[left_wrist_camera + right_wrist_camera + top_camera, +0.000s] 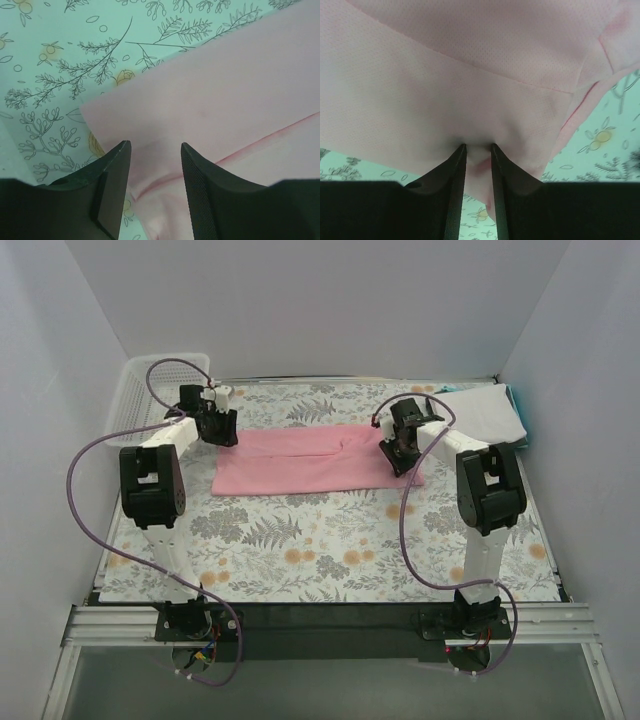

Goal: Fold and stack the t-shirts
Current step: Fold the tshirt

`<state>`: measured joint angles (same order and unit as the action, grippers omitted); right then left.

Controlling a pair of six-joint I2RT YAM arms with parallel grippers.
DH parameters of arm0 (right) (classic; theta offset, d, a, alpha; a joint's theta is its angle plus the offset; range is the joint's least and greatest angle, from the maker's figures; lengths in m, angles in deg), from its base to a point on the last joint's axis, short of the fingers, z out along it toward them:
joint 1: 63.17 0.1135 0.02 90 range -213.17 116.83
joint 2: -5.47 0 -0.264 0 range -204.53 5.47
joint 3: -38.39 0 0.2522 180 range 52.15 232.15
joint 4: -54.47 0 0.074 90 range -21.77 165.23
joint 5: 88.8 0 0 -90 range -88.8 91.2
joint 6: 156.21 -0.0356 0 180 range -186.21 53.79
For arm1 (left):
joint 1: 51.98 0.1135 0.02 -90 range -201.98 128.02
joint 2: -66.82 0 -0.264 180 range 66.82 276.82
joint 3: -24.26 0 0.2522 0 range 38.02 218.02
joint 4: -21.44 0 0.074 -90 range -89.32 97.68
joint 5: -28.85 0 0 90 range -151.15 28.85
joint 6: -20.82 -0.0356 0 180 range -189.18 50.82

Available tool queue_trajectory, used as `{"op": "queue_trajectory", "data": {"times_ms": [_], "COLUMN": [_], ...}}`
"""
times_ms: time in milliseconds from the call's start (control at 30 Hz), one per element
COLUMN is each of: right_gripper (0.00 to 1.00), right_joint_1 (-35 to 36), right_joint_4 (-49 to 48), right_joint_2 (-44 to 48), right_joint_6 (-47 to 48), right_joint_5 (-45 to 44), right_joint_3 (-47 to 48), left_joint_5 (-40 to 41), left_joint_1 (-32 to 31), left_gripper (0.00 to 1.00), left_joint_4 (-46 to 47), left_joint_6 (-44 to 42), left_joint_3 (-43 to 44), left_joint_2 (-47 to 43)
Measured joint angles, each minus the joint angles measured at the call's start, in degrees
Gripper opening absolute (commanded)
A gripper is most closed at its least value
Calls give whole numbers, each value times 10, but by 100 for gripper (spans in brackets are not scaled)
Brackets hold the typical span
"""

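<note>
Bright, even overhead light, faint soft shadows on table point(300, 540); wrist views greenish-tinted, near fingers point(210, 190) dark, slightly soft.

Worktop point(260, 560) covered w/ floral tablecloth point(400, 540). On it, mid: pink t-shirt point(300, 462) lying flat, long side running left-right. Far-right corner: folded white t-shirt point(485, 412), teal edge showing. Far-left corner: white mesh basket point(140, 395).

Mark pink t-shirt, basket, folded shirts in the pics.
pink t-shirt point(300, 462): top view, middle of the flat cloth.
basket point(128, 400): top view, left mesh wall.
folded shirts point(490, 412): top view, white top face of the pile.
</note>
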<state>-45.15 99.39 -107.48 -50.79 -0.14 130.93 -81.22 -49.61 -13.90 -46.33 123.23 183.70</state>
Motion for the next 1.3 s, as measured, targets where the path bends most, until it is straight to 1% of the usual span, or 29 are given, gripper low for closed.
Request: {"op": "queue_trajectory", "data": {"times_ms": [100, 167, 267, 333, 400, 533, 633, 700, 767, 800, 867, 967, 1067, 1133, 1200, 1300], "right_gripper": [28, 28, 28, 28, 28, 32, 36, 37, 37, 37, 38, 38, 36, 34, 30, 26], "right_joint_1": [-1, -2, -5, -8, -11, -12, -10, -7, -5, -3, -3, 0, 1, 1, 1, 1], "right_joint_4": [1, -1, -4, -10, -16, -33, -42, -47, -52, -59, -70, -76, -84, -94, -106, -108], "right_joint_2": [-34, -64, -111, -143, -174, -243, -286, -296, -289, -278, -228, -129, -52, -27, -22, -47], "right_joint_6": [14, 24, 39, 49, 59, 74, 77, 77, 75, 73, 70, 57, 32, 12, -7, -32], "right_joint_5": [-22, -38, -59, -72, -80, -83, -68, -57, -46, -41, -30, -6, 32, 58, 81, 109], "right_joint_3": [50, 92, 160, 208, 254, 358, 431, 452, 450, 438, 372, 271, 229, 226, 226, 226], "left_joint_5": [6, 14, 25, 32, 34, 12, -21, -39, -66, -76, -87, -89, -83, -72, -60, -43], "left_joint_1": [-3, -4, -4, -4, -4, -12, -45, -79, -110, -116, -114, -110, -108, -108, -108, -108], "left_gripper": [38, 36, 33, 30, 29, 30, 34, 36, 36, 37, 37, 38, 37, 37, 37, 36], "left_joint_4": [3, -2, 8, 3, -20, -91, -165, -205, -234, -242, -250, -228, -188, -157, -138, -118], "left_joint_6": [-15, -31, -54, -69, -81, -103, -115, -116, -114, -112, -106, -97, -93, -94, -95, -103], "left_joint_3": [11, 2, -35, -78, -131, -224, -281, -301, -302, -298, -274, -233, -205, -202, -202, -202], "left_joint_2": [28, 42, 19, -16, -59, -148, -212, -249, -281, -295, -310, -305, -270, -237, -204, -165]}}
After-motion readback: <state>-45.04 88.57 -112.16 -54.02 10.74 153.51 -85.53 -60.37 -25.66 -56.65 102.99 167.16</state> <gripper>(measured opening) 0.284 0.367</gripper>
